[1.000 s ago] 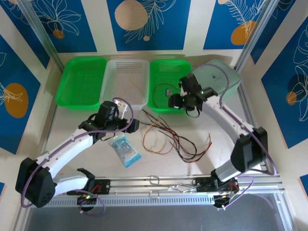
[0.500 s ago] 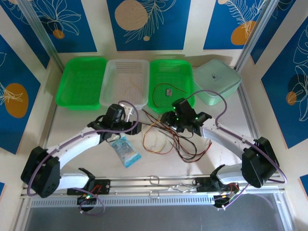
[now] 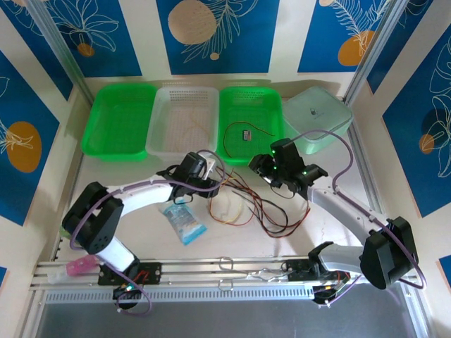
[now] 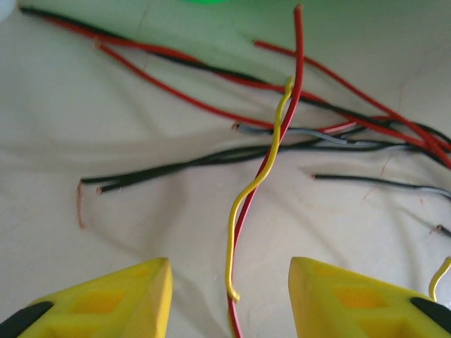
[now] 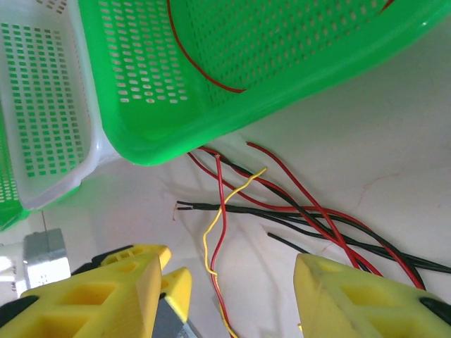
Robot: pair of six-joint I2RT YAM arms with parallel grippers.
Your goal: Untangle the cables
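The cables (image 3: 248,204), red, black and yellow wires, lie tangled on the table between both arms. My left gripper (image 3: 217,178) sits at the tangle's left end, my right gripper (image 3: 259,173) at its upper right. In the left wrist view a yellow cable (image 4: 246,190) twisted round a red cable (image 4: 299,56) runs between the left gripper (image 4: 231,299)'s yellow fingers (image 4: 127,299); the jaws stand apart and touch neither. Black cables (image 4: 176,167) lie beyond. The right gripper (image 5: 225,296) hangs open above the same yellow cable (image 5: 211,232) and red cable (image 5: 220,204).
Three trays line the back: green (image 3: 120,120), white (image 3: 161,120) and green (image 3: 276,120), the last holding a red wire (image 3: 229,137). A mint box (image 3: 317,116) stands beside them. A blue-white packet (image 3: 184,220) lies near the left arm. A pink object (image 3: 81,266) rests by the front rail.
The left gripper has reached right to the tangle's end. The right gripper has come down from over the right green tray to the cables.
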